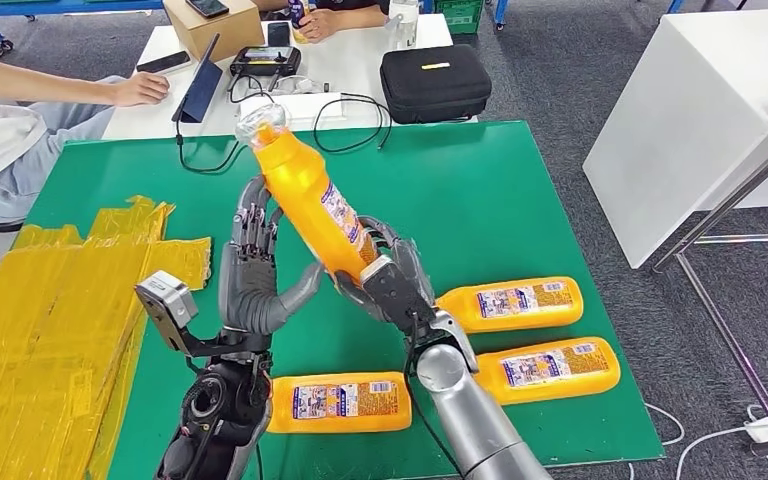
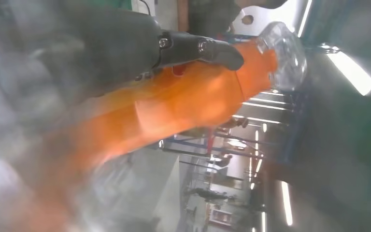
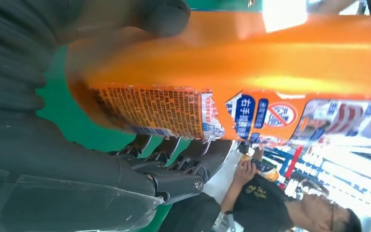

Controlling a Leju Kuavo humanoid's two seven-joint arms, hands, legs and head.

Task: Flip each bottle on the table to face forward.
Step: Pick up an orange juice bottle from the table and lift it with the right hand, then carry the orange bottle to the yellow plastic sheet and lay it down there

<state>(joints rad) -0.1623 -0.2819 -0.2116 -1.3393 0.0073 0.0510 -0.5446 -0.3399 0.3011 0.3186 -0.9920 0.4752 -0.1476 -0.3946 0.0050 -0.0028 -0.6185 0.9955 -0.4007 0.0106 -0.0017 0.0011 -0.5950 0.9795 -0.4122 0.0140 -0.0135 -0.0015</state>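
Above the desk (image 1: 520, 180), bottle (image 1: 305, 195) tilted, cap up and away, base gripped by right robot hand (image 1: 385, 275); left robot hand (image 1: 255, 270) just beside, fingers spread, holding nothing.

The green table (image 1: 520, 190) carries three orange bottles lying flat on their sides, labels up. One bottle (image 1: 340, 402) lies at about six o'clock near the front edge. A second bottle (image 1: 512, 303) lies toward four o'clock, and a third bottle (image 1: 550, 368) lies just in front of it, closer to the front right corner; the two are near each other and roughly parallel. Sheets of yellow plastic wrap (image 1: 50, 320) cover the table's nine-o'clock side and spill past its left edge. At twelve o'clock, black cables (image 1: 355, 125) trail over the far edge onto the green surface.
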